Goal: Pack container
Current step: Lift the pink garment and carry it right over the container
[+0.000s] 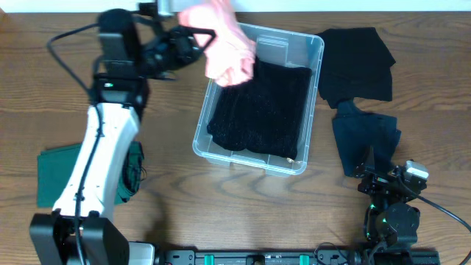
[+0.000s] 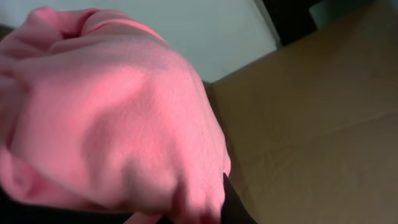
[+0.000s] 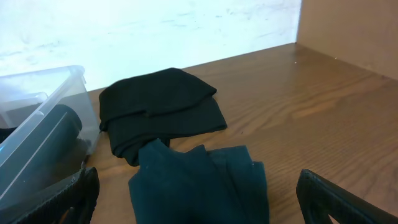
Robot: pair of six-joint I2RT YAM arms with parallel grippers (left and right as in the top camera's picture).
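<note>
The clear plastic container (image 1: 313,46) stands mid-table with a black knit garment (image 1: 261,107) lying in it. My left gripper (image 1: 197,43) is at the container's far left corner, shut on a bunched pink cloth (image 1: 228,50) held over the rim. The pink cloth fills the left wrist view (image 2: 112,112) and hides most of the jaws. My right gripper (image 1: 386,184) is open and empty at the front right, low over a dark teal garment (image 3: 199,180). The container's corner shows in the right wrist view (image 3: 43,106).
A folded black garment (image 1: 357,62) lies right of the container and also shows in the right wrist view (image 3: 158,102). The dark teal garment (image 1: 364,140) lies in front of it. A green cloth (image 1: 59,173) lies at the left, beside the left arm.
</note>
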